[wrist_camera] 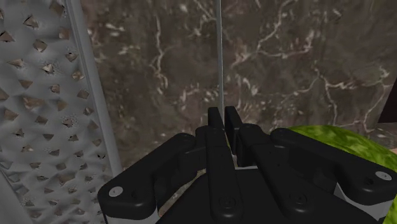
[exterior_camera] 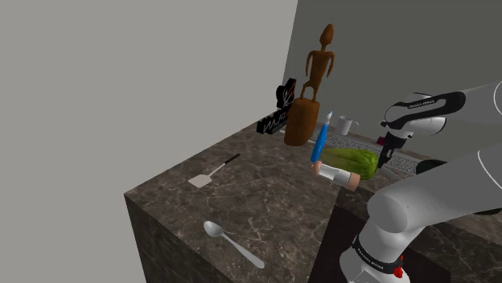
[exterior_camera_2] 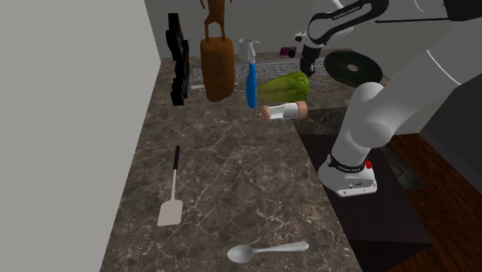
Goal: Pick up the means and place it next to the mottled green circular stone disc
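Black pincer [wrist_camera: 224,118] nearly closed, clasping thin grey edge-on strip [wrist_camera: 220,57] over dark marbled stone surface [wrist_camera: 286,63], beside perforated metal grater [wrist_camera: 38,95].

The wooden figure [exterior_camera_2: 217,66] near the surface's [exterior_camera_2: 232,178] far edge loses everything above its legs to the second exterior view's top edge. The wrist view's edge cuts off the grater [wrist_camera: 38,114], and the gripper [wrist_camera: 223,118] covers part of the green vegetable [wrist_camera: 331,137]. The arm [exterior_camera_2: 371,116] hides the dark disc's [exterior_camera_2: 344,73] lower rim. A small dark thing [exterior_camera_2: 287,52] at the far edge is too small to name.
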Available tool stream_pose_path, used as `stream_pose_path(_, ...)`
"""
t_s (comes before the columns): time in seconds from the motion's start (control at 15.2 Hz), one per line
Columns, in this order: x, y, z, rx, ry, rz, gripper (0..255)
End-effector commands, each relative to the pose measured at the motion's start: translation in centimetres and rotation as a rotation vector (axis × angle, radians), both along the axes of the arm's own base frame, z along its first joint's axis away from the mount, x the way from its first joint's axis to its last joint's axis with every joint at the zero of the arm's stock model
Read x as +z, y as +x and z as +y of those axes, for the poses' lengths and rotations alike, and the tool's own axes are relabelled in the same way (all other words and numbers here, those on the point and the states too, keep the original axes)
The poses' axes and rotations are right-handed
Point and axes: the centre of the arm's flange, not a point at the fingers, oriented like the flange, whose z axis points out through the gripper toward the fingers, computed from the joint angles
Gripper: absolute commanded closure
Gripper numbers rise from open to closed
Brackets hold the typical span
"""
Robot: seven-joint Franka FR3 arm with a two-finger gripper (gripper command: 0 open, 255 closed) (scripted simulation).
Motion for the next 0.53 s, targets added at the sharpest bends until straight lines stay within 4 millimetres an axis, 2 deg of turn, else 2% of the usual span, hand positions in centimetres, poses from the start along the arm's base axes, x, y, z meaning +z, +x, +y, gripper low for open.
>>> stream_pose_path(0.0, -0.1, -0.03, 0.02, -0.001, 0.001, 0.001, 255)
stream_pose_path(0.26, -0.1, -0.03, 0.02, -0.001, 0.001, 0.001, 255)
stream_pose_path(0.33, -0.1, -0.03, 0.01, -0.001, 0.001, 0.001, 0)
stream_pose_path(0.46, -0.09, -0.04, 0.02, -0.001, 0.001, 0.001, 0)
